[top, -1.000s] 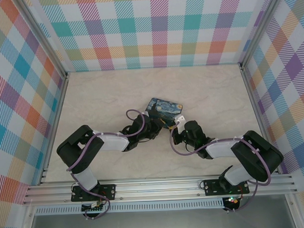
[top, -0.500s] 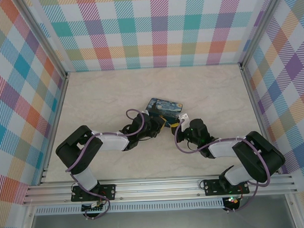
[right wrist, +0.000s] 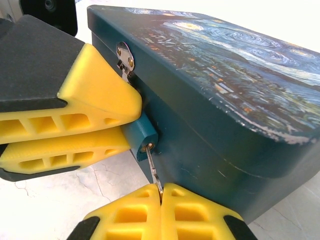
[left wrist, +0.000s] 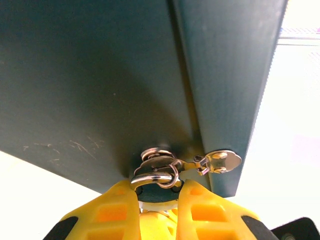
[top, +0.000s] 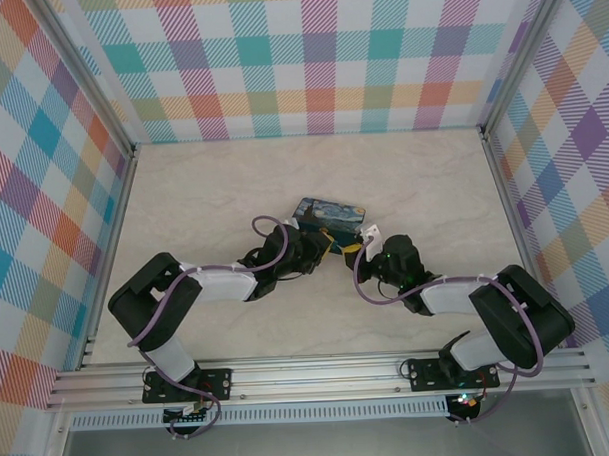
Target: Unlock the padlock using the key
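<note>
**Key at the lock, both pincers committed**

In the right wrist view I have the padlock (right wrist: 144,136) just left of centre, hanging against the front wall of the painted box (right wrist: 240,90). My left pincer (right wrist: 131,122) is clamped on its blue body from the left. My right pincer (right wrist: 161,192), at the bottom edge, is pinched tight on the key (right wrist: 154,170), whose thin blade runs up to the brassy keyhole (right wrist: 145,147). I cannot tell how deep it sits.

I judge the key stiff but easily bent, and likely to slip or swivel between soft pads, so I want it gripped close to the lock. The padlock looks light and free to swing, so holding its body, not the loop, seems right.

The left wrist view gives me what the right lacks: the silvery shackle (left wrist: 154,176) threaded through the hasp (left wrist: 220,161) at lower centre. The key is hidden there. The top view shows both arms meeting at the box's near edge, mid-tabletop (top: 213,191), too small for detail.
</note>
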Motion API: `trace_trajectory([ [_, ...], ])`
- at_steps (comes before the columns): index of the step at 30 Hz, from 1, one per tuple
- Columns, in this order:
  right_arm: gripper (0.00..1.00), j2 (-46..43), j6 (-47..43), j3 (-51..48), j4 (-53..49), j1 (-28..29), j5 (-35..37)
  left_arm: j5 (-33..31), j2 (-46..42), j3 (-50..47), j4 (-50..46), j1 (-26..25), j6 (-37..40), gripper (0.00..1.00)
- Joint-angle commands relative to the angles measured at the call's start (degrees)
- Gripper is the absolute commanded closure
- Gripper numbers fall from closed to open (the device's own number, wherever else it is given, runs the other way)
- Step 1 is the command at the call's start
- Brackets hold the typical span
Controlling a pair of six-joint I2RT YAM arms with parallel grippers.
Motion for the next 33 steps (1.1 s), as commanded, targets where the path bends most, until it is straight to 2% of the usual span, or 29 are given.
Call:
trace_trajectory([
  [1, 0.94, -1.75, -2.17, 3.69, 5.58, -0.21, -1.33, 8.19, -1.56, 0.39, -0.45, -2.33, 1.28, 0.92],
  [5, 0.94, -2.24, -3.29, 3.78, 4.40, -0.94, -1.09, 8.25, -1.87, 0.43, -1.13, -2.12, 1.86, 0.92],
  [17, 0.94, -1.33, -1.21, 4.04, 4.65, -3.61, -7.02, 8.84, -1.07, 1.01, -1.13, -1.89, 2.28, 0.92],
  [24, 0.94, 1.72, 1.05, 4.74, 7.61, -3.74, -10.17, 9.41, -0.93, 1.29, -0.53, -1.90, 2.22, 0.92],
  [33, 0.94, 2.18, 7.56, 6.05, 7.42, -7.27, -17.09, 9.39, -0.87, 0.07, -0.81, -1.68, 3.94, 0.92],
])
